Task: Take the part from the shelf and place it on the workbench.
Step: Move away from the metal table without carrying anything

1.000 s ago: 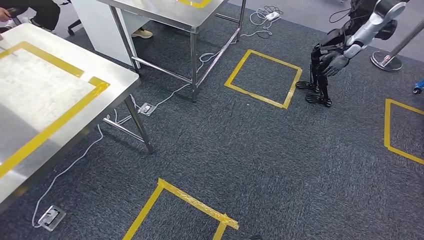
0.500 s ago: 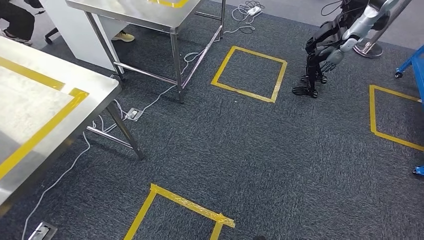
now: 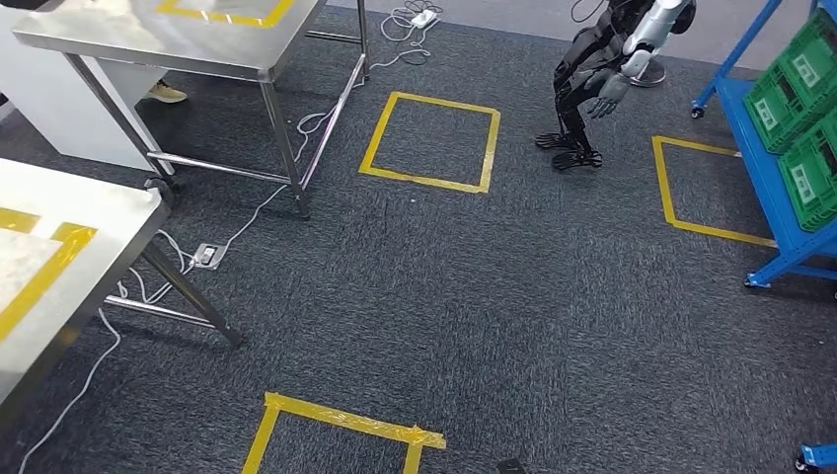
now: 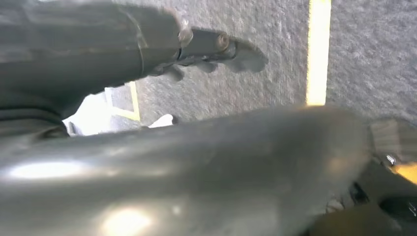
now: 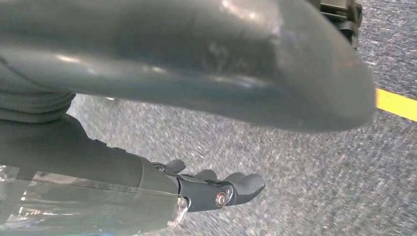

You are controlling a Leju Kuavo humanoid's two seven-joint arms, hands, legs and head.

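Note:
A blue shelf (image 3: 780,197) with green bins (image 3: 790,74) stands at the right edge of the head view. The steel workbench (image 3: 69,286), marked with yellow tape, reaches in at the lower left. My left hand (image 4: 196,49) hangs over grey carpet in the left wrist view, dark fingers stretched out and holding nothing. My right hand (image 5: 201,189) hangs the same way in the right wrist view, fingers extended and empty, the thick thumb (image 5: 246,64) blurred close to the lens.
A second steel table (image 3: 197,39) stands at the far left, cables and a floor socket (image 3: 205,255) beneath. Another humanoid robot (image 3: 592,79) stands at the back near the shelf. Yellow tape squares (image 3: 431,138) mark the dark carpet.
The whole picture has slid left: the camera has turned right. The blue shelf with green bins has come into view, and less of the workbench shows.

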